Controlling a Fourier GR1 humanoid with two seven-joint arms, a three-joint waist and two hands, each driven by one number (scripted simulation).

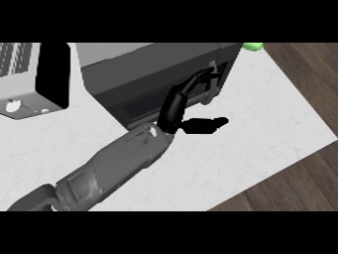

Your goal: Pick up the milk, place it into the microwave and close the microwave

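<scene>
**Grey microwave, robot hand at its front**

Grey microwave [157,64] sits on the white counter top [274,119]. The left robot hand [177,106] lies against its dark front, fingers [197,82] stretched out and thumb spread well apart from them. The milk is hidden from view. A white appliance [25,74] stands beside the microwave.

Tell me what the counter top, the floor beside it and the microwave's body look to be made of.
Counter top: looks like white marble or a stone-like laminate, going by its faint grey veining and matte surface. Floor: seems to be dark brown wood planks, with visible grain and seams. Microwave: dark grey casing, probably painted metal or plastic; its flat, even, dull surface leaves that open.
</scene>
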